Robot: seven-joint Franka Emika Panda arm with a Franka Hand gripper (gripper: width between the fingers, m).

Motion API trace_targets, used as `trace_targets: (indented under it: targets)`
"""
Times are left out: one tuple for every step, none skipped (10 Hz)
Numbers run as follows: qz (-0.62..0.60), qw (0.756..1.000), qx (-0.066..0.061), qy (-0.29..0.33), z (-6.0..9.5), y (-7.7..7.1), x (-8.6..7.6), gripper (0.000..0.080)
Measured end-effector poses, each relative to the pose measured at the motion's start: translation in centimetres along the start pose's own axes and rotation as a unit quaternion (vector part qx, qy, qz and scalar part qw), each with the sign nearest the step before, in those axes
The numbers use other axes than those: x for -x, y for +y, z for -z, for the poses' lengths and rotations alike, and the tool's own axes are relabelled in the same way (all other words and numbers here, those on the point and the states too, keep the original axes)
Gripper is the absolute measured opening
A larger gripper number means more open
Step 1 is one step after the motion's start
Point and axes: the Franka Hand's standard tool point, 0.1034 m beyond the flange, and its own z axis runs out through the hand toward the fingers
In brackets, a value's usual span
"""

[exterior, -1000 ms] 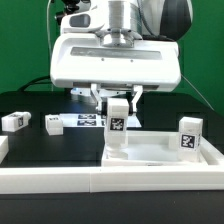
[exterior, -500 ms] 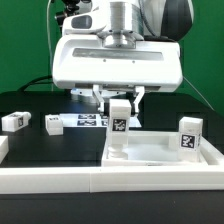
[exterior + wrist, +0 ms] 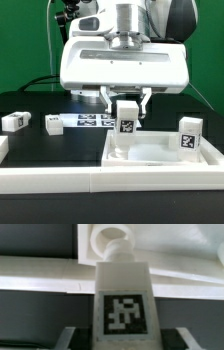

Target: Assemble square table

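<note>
The square table top [image 3: 165, 152] is a white rimmed tray lying at the exterior view's right. My gripper [image 3: 126, 106] hangs over its left part, shut on a white tagged leg [image 3: 125, 124] held upright, whose lower end reaches down into the tray. In the wrist view the leg [image 3: 124, 291] fills the middle, its narrow tip beside a round socket [image 3: 108, 233] in the table top [image 3: 50, 266]; my gripper [image 3: 125, 341] flanks the leg. A second leg [image 3: 190, 135] stands upright at the tray's right side. Two loose legs [image 3: 14, 121] [image 3: 52, 123] lie on the black table at the left.
The marker board [image 3: 88, 120] lies flat behind the gripper. A long white border wall [image 3: 90, 180] runs along the front edge, just in front of the tray. A green backdrop and cables stand behind the arm.
The gripper and the leg it holds have shifted slightly toward the exterior view's right. The other legs and the tray have not moved.
</note>
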Motion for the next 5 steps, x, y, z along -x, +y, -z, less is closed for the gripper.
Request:
trace_targets:
  targets:
    - [0.000, 1.000, 0.000, 0.001, 0.00, 0.02, -0.01, 0.0290]
    - [0.000, 1.000, 0.001, 0.001, -0.01, 0.08, -0.01, 0.0290]
    - [-0.001, 1.000, 0.002, 0.001, -0.01, 0.27, 0.00, 0.0290]
    - [-0.001, 1.000, 0.003, 0.001, -0.01, 0.41, 0.01, 0.0290]
    - [-0.001, 1.000, 0.003, 0.002, 0.01, 0.45, 0.04, 0.0290]
